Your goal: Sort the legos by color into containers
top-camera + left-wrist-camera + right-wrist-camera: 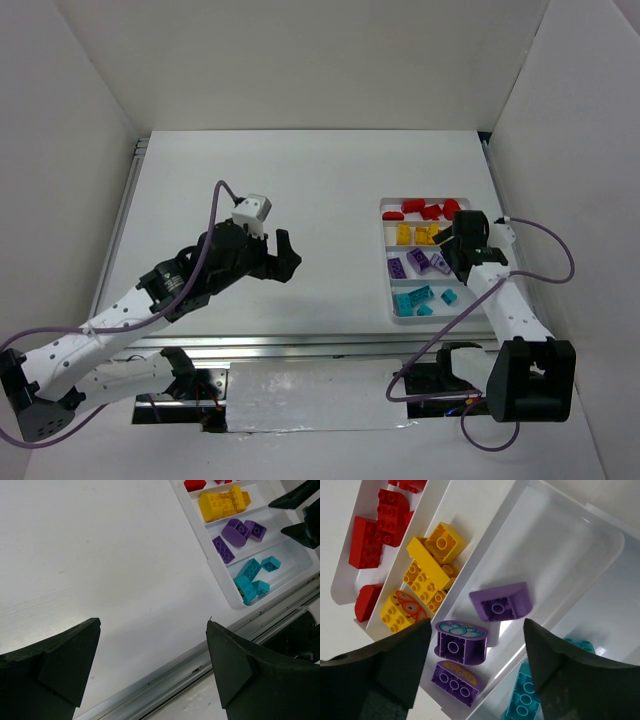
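Note:
The white four-compartment tray (389,290) stands right of centre; it also shows in the left wrist view (215,575) and the right wrist view (560,535). It holds red legos (424,209), yellow legos (412,235), purple legos (420,262) and teal legos (413,298), one colour per compartment. My right gripper (447,243) hangs open and empty over the tray; in its wrist view (476,630) purple legos (499,604) lie below it, with yellow legos (422,580) and red legos (377,527) beyond. My left gripper (289,254) is open and empty above bare table left of the tray.
White walls enclose the table on three sides. A metal rail (300,348) runs along the near table edge, also seen in the left wrist view (200,655). Purple cables loop from both arms.

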You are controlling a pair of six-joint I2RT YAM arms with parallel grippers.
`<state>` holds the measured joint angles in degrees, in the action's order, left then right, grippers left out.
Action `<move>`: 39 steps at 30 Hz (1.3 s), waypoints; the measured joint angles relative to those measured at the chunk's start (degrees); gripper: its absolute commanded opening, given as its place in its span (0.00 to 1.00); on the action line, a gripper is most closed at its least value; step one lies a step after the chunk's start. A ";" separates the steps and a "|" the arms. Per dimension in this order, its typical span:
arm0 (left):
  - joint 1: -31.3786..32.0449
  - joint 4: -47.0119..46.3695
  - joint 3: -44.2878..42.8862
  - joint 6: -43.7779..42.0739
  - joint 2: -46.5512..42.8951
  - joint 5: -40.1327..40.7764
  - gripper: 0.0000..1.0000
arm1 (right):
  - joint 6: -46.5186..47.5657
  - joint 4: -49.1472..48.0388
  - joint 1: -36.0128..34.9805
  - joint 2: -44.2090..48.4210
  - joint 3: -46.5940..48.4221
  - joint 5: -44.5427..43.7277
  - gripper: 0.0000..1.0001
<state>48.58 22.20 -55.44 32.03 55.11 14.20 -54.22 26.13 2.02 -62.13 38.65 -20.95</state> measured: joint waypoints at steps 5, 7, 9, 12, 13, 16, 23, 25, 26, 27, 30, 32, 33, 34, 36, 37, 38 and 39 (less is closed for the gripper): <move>0.02 5.53 -0.04 0.33 -2.03 1.36 0.99 | 2.05 0.04 0.13 -1.42 1.95 0.92 0.95; 0.02 8.90 -0.57 1.31 -2.40 3.19 1.00 | 3.06 0.52 0.13 -1.20 3.34 2.14 0.99; 0.02 12.81 -2.14 2.64 -2.40 6.49 1.00 | 5.38 1.44 -0.17 0.24 5.31 5.46 1.00; -0.20 18.73 -5.29 4.96 -2.49 14.47 0.99 | 10.03 5.46 -4.50 5.70 9.84 8.85 0.99; -0.63 20.96 -6.51 6.03 -2.49 17.25 0.99 | 11.58 7.72 -7.85 7.89 12.33 8.79 1.00; -3.13 25.70 -9.03 8.15 -2.62 24.35 1.00 | 15.32 14.58 -18.86 13.88 22.60 7.91 0.99; -11.21 32.57 -13.22 9.22 -4.42 34.91 0.99 | 22.23 33.59 -24.76 26.38 45.46 4.39 1.00; -11.72 33.66 -14.49 9.07 -6.91 37.13 1.00 | 24.96 39.08 -24.79 30.21 50.31 2.10 1.00; -11.76 33.81 -14.99 8.83 -8.83 38.03 0.99 | 25.81 40.68 -25.05 31.87 51.89 0.94 0.99; -11.80 33.55 -15.19 8.52 -11.26 38.66 0.99 | 26.71 42.01 -25.75 33.79 52.87 0.35 1.00; -11.80 33.40 -15.98 6.51 -18.88 39.98 0.99 | 28.28 46.12 -27.56 38.82 54.73 -0.46 1.00; -11.87 34.40 -18.69 5.11 -23.19 40.13 0.99 | 28.81 48.06 -28.26 41.11 55.74 -0.33 1.00; -11.93 34.86 -20.55 4.26 -24.28 40.13 0.99 | 28.85 48.72 -28.50 41.79 56.06 -0.31 1.00; -11.98 35.01 -22.27 3.87 -25.03 40.11 1.00 | 28.96 49.07 -28.57 42.58 56.19 -0.24 1.00; -11.98 35.50 -24.50 2.86 -25.86 40.11 0.99 | 29.00 49.77 -28.72 43.89 56.06 -0.24 1.00; -11.98 35.76 -24.76 2.60 -26.03 40.11 0.99 | 29.00 50.03 -28.79 44.46 55.95 -0.26 1.00; -11.98 36.20 -24.79 2.43 -26.12 40.06 1.00 | 28.98 50.21 -28.79 45.03 55.76 -0.35 1.00; -11.98 36.74 -24.48 2.36 -26.12 39.98 1.00 | 28.96 50.40 -28.79 45.57 55.52 -0.52 1.00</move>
<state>36.60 58.94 -79.92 34.39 28.99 54.17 -25.26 76.53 -26.76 -16.56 94.17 -21.47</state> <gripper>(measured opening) 0.994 0.995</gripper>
